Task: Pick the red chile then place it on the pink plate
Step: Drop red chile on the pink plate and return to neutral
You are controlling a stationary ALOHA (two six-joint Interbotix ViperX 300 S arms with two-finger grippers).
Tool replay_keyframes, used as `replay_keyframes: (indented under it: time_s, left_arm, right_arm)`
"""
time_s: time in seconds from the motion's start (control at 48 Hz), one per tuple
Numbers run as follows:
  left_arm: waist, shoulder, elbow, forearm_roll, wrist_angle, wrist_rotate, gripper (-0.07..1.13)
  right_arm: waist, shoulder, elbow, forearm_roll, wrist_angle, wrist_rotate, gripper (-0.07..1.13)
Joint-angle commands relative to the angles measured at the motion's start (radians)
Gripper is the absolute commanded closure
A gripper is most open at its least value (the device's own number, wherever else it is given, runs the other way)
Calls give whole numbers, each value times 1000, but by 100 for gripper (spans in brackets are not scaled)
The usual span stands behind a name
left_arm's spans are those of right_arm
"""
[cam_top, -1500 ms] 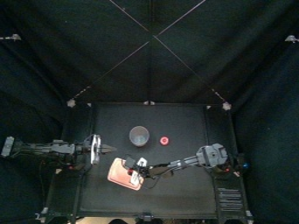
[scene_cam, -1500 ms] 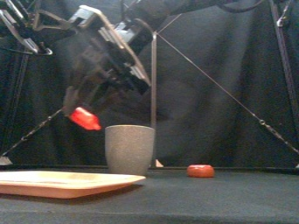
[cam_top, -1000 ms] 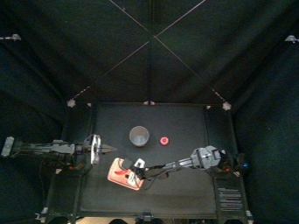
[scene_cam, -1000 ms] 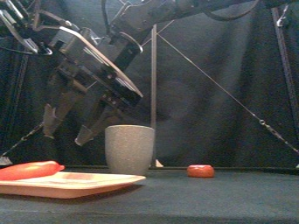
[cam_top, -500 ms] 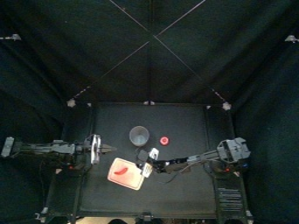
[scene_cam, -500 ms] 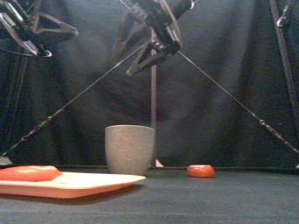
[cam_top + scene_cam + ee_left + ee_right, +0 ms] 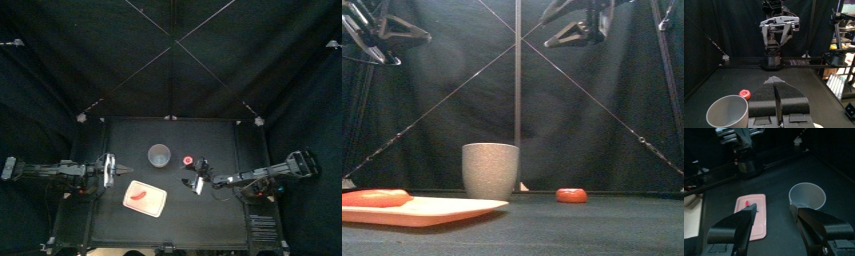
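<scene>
On the black table [image 7: 221, 135] the red chile [image 7: 378, 197] lies on the pink plate [image 7: 442, 210]; my right gripper [image 7: 775, 212] hangs wide open, seemingly empty, high to its right.

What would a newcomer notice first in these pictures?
The red chile lying on the pink plate, left of middle on the table, stands out most. Behind it stands the tall grey cup, with a small red toy to its right. The right gripper hangs open high over the right side; the left gripper rests shut at the left edge.
</scene>
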Motion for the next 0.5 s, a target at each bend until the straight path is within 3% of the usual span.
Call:
replay_keyframes:
  time_s: [0.021, 0.25, 0.5]
  left_arm:
    - [2, 3, -12, 2, -5, 0, 110]
    - [2, 2, -11, 2, -5, -2, 109]
    - [2, 2, -11, 2, -5, 0, 110]
  right_arm:
    - [11, -117, 75, -67, -77, 31, 14]
    - [26, -258, 193, -155, -218, 31, 14]
    - [26, -382, 278, -225, -232, 15, 15]
